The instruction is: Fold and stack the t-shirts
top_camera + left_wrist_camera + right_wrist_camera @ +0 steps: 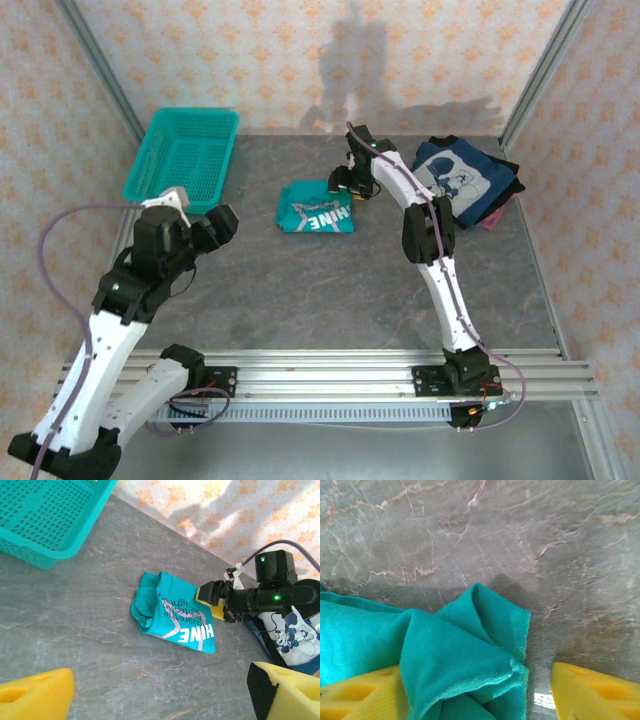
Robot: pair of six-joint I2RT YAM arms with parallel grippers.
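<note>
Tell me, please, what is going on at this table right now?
The right gripper is at the right edge of the roughly folded teal t-shirt in the middle of the table. Its fingers are open, with a bunched corner of cloth between them. The left gripper hovers open near the left side, holding nothing. The navy t-shirt lies folded at the far right, apart from the teal one, which is not stacked yet.

The teal t-shirt point(450, 660) is soft matt knit cloth (edges faintly fuzzy); the table point(520, 535) looks like smooth veined stone; the basket point(35, 550) is perforated plastic.
</note>
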